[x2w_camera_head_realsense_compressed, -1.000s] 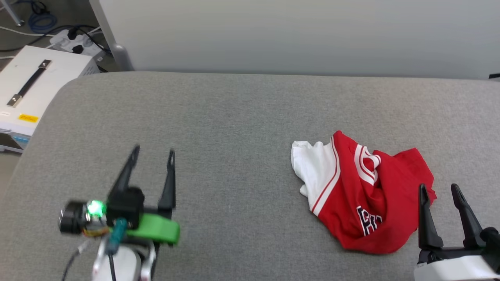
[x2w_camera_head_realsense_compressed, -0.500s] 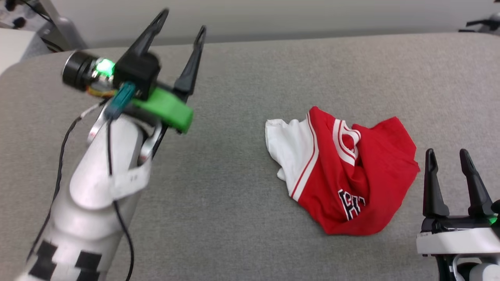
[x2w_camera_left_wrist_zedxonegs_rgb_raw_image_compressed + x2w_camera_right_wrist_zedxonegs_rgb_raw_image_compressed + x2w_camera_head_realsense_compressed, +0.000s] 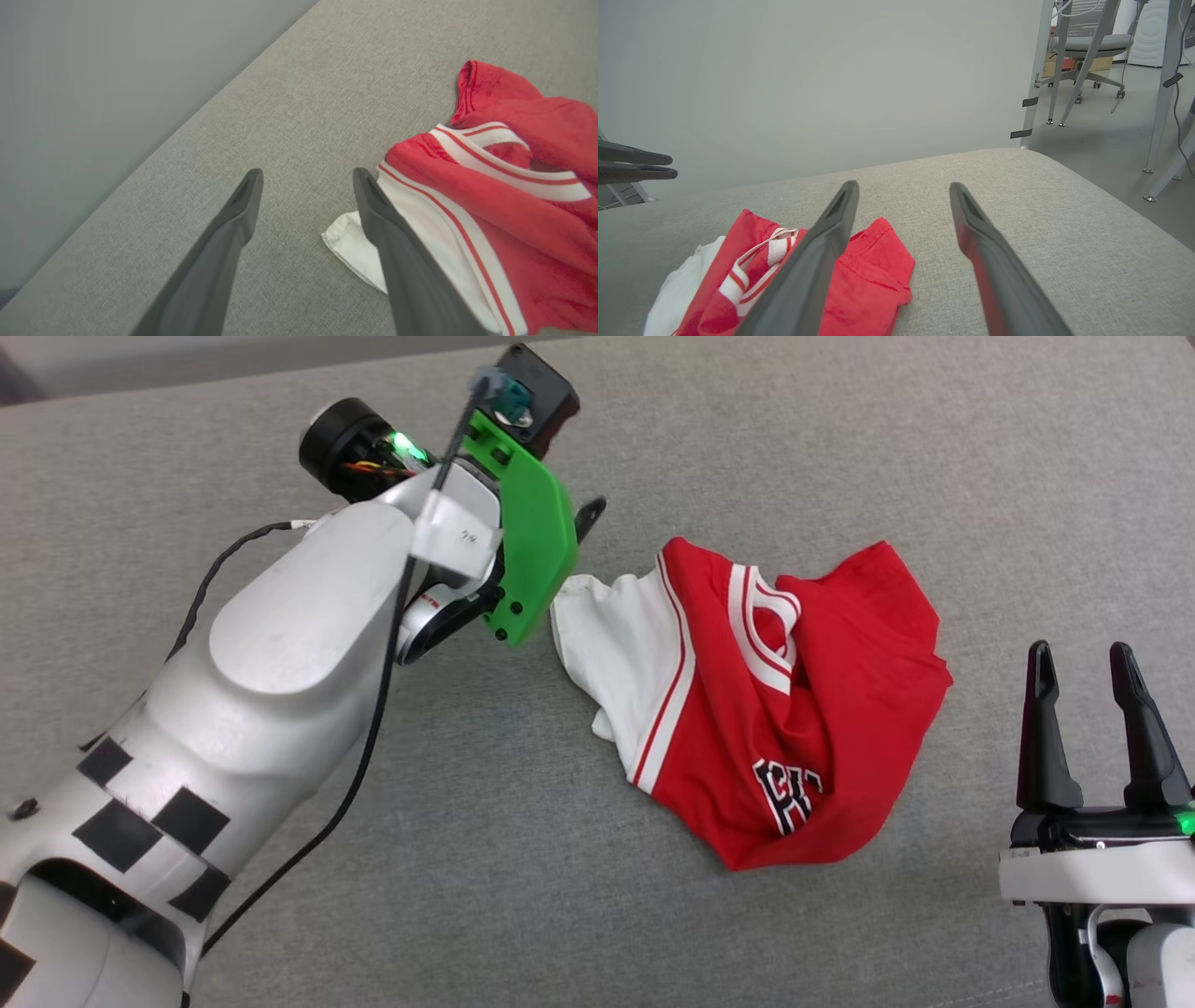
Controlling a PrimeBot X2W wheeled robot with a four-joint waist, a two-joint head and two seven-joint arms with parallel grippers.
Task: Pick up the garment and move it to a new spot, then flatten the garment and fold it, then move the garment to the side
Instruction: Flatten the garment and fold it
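Observation:
The garment [image 3: 747, 700] lies crumpled on the grey fabric table [image 3: 840, 448], a white sleeve toward the left and black lettering near its front fold. My left arm reaches across to it; one dark fingertip [image 3: 590, 513] pokes out past the green wrist mount, just beyond the sleeve. In the left wrist view my left gripper [image 3: 308, 175] is open above the table, its right finger over the white sleeve corner [image 3: 345, 233], nothing between the fingers. My right gripper [image 3: 1080, 658] stands open and empty to the right of the garment [image 3: 873, 275].
A pale wall [image 3: 808, 70] runs behind the table. Past the table's rounded right end [image 3: 1111, 219], grey floor holds metal legs [image 3: 1034, 74] and an office chair [image 3: 1087, 46]. The left arm's cable [image 3: 373, 728] hangs along its forearm.
The head camera has tilted down, shifting the whole picture. My left arm has swung forward and right, from the table's left part to the garment's white sleeve. The right gripper stays open beside the garment.

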